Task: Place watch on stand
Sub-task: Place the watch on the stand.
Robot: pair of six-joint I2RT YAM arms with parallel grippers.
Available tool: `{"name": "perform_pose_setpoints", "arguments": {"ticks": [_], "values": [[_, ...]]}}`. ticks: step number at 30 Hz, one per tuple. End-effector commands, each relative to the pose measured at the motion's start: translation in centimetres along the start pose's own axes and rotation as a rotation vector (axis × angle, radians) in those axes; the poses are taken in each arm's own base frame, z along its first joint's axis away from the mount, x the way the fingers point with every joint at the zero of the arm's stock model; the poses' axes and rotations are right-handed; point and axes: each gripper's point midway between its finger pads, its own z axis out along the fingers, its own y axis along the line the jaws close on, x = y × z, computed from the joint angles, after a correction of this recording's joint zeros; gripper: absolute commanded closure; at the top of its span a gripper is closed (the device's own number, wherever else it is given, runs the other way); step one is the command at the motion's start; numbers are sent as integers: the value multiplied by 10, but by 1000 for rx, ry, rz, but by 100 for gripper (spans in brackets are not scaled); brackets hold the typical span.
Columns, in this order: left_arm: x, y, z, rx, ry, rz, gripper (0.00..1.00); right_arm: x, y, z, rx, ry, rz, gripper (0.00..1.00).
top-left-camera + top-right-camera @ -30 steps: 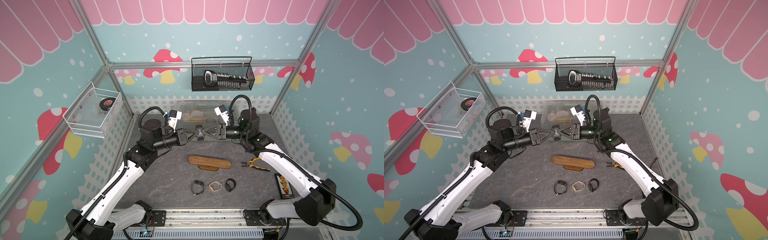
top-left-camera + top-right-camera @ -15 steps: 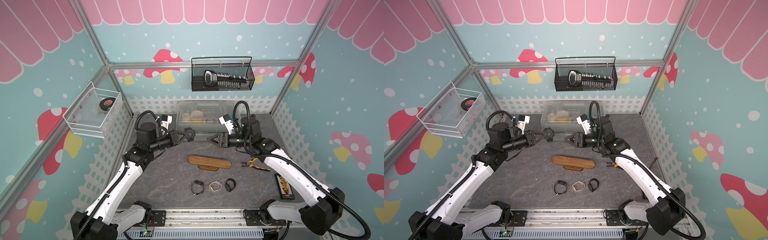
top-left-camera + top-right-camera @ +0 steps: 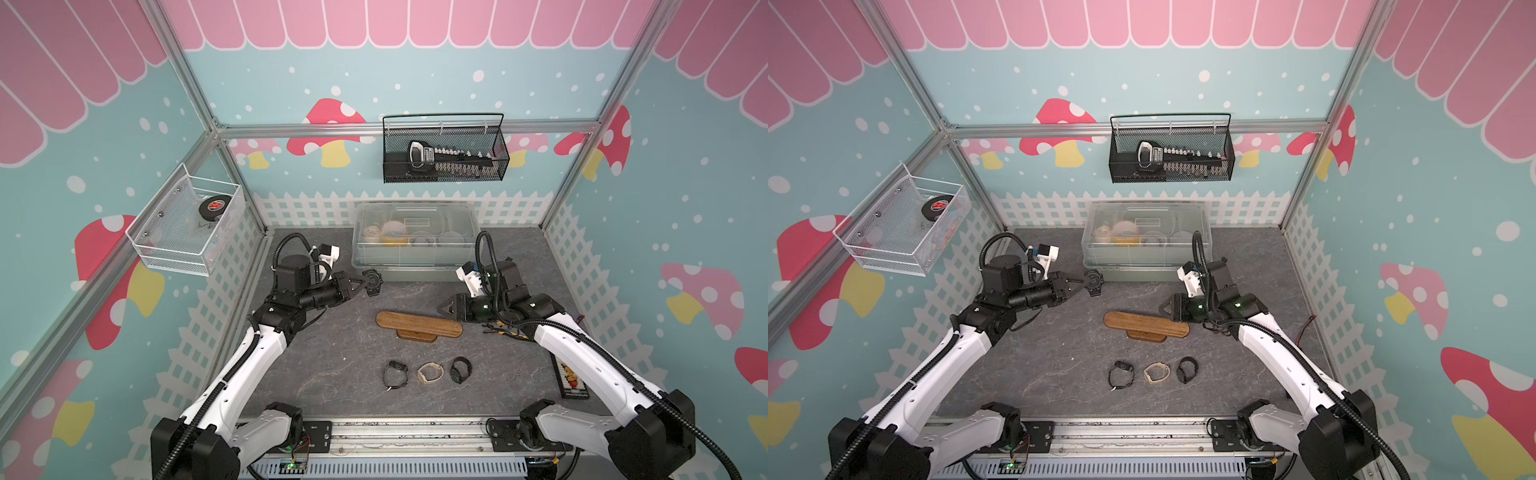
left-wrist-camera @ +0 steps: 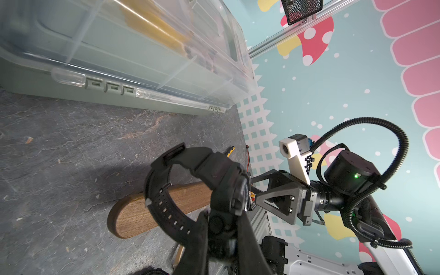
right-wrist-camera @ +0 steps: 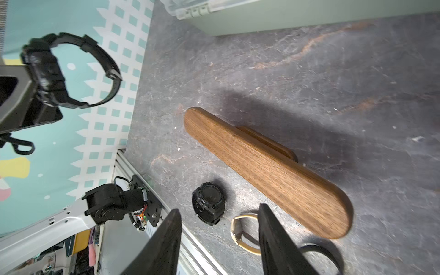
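**Above the slate tabletop: watch gripped in the air, apart from the stand**

Over the rear left part of the tabletop (image 3: pixel 332 374), the left gripper (image 3: pixel 365 286) is clamped on the case of a black watch (image 3: pixel 372 282). The watch hangs clear of the surface with its strap closed in a loop. It is near the front left corner of the clear lidded box (image 3: pixel 415 245) that stands against the back wall. In the left wrist view the black watch (image 4: pixel 164 209) sits between the 2 fingers (image 4: pixel 252 247).

The stand (image 3: pixel 417 324), a long wooden bar on a small oval base, rests near the middle of the tabletop, well apart from the black watch.

The right gripper (image 3: pixel 441 311) hovers just beside the right end of the bar. The right wrist view shows the right gripper (image 5: pixel 219 208) with its jaws parted and nothing between them.

On the near side of the stand, 3 more watches lie in a row: a thin-strapped watch (image 3: pixel 395 374), a beige watch (image 3: pixel 430 372) and a round dark watch (image 3: pixel 460 369).
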Motion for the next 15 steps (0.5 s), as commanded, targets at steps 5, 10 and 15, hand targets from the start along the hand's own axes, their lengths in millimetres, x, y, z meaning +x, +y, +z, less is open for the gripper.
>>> {"name": "perform_pose_setpoints", "arguments": {"ticks": [5,10,15], "values": [[11,25,7,-24,34,-31,100,14,-35,-15,100,-14,58,49],[19,38,11,-44,58,-58,100,22,-60,-18,139,-19,130,48],[23,50,18,-51,72,-85,100,30,-76,-17,142,-4,181,53]]}}
